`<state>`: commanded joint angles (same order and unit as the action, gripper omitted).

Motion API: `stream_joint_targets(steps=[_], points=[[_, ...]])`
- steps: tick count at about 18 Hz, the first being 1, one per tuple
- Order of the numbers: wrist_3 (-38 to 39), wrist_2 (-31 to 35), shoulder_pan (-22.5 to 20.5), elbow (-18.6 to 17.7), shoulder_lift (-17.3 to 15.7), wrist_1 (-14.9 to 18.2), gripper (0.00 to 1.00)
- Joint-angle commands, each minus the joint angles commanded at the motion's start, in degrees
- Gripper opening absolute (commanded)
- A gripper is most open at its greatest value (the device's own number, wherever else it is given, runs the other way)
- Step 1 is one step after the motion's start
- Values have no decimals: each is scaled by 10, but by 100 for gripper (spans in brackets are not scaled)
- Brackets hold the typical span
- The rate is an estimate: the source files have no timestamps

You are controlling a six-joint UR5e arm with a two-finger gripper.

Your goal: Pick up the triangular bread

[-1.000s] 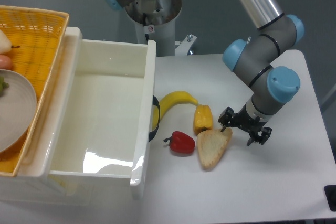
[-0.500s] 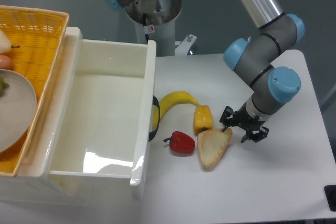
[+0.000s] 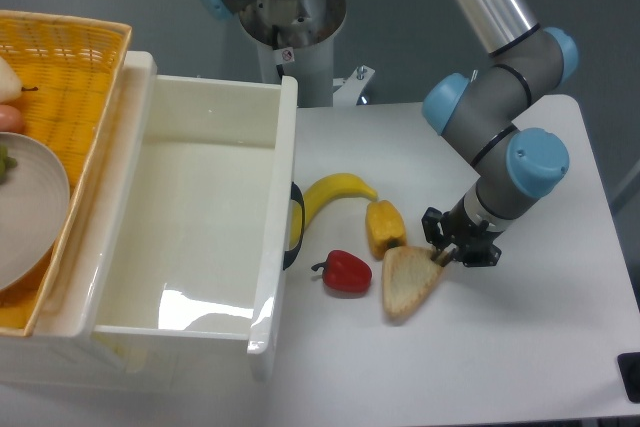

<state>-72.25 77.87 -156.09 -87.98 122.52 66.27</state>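
The triangular bread is a pale tan toast slice with a darker crust. It lies flat on the white table, right of the red pepper and just below the small yellow pepper. My gripper is low over the table at the bread's upper right corner. Its fingers are closed in on that corner. The bread still rests on the table.
A yellow banana lies next to the large white bin on the left. A wicker basket with a grey plate stands at the far left. The arm's base is at the back.
The gripper's fingers have narrowed from a wide spread and closed in on the bread's right corner. The bread has shifted slightly.
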Motion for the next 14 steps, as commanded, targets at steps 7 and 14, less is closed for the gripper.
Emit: stream_joint_targets(steps=[7, 14], points=[[-1, -1, -6, 2, -1, 7, 34], [-83, -33, -43, 1, -16, 28, 49]])
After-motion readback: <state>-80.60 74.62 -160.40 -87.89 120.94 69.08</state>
